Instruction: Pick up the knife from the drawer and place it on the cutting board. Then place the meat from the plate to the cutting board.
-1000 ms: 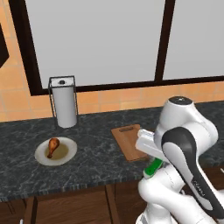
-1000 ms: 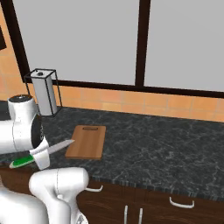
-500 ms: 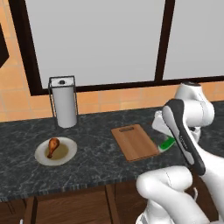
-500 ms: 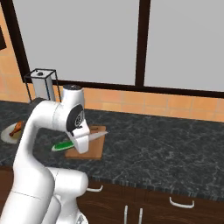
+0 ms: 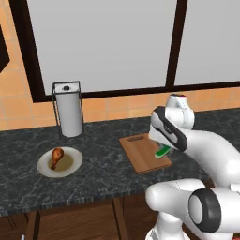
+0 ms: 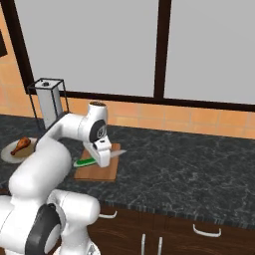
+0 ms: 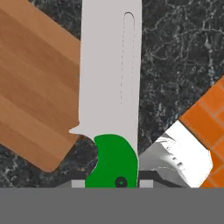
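swung forward since a moment ago, the gripper [image 6: 101, 158] now hangs over the cutting board [image 5: 145, 152], clamped on the knife [image 6: 92, 159].
green handle sits between the fingers, pale blade pointing past the board's right edge above dark counter [image 5: 98, 168]. well left of the board, the meat [image 5: 57, 156] lies on the plate [image 5: 60, 162]; behind that plate stands a paper towel holder [image 5: 68, 109].

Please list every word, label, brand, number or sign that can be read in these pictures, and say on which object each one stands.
There are none: no readable text on the knife, cutting board, plate, meat, paper towel roll, counter or gripper.
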Robot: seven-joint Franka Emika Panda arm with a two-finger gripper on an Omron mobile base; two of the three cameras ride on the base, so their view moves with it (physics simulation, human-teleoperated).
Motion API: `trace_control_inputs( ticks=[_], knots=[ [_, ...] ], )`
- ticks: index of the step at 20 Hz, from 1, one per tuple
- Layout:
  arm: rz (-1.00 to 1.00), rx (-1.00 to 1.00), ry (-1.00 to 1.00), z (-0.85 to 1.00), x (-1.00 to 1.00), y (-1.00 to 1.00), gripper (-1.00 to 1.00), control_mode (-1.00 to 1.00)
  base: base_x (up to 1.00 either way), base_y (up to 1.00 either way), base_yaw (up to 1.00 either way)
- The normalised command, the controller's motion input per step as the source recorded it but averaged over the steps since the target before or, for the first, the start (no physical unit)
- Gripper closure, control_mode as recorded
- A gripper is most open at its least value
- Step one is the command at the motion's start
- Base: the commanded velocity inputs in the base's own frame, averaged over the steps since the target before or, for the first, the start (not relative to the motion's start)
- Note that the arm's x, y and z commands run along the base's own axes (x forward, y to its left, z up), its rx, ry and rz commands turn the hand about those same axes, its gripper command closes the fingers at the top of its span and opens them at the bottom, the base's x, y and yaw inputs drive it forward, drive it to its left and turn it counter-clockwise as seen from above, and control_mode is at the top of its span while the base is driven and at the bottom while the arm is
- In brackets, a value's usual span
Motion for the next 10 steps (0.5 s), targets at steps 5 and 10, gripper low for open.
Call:
trace_control_inputs(
  ticks=[5,10],
  knots=[
    [0.0,-0.05,0.04,-0.69,0.93,0.67,1.0,-1.0,0.0,0.0,0.0],
    [0.0,-0.07,0.0,-0.18,0.66,0.26,1.0,-1.0,0.0,0.0,0.0]
  ],
)
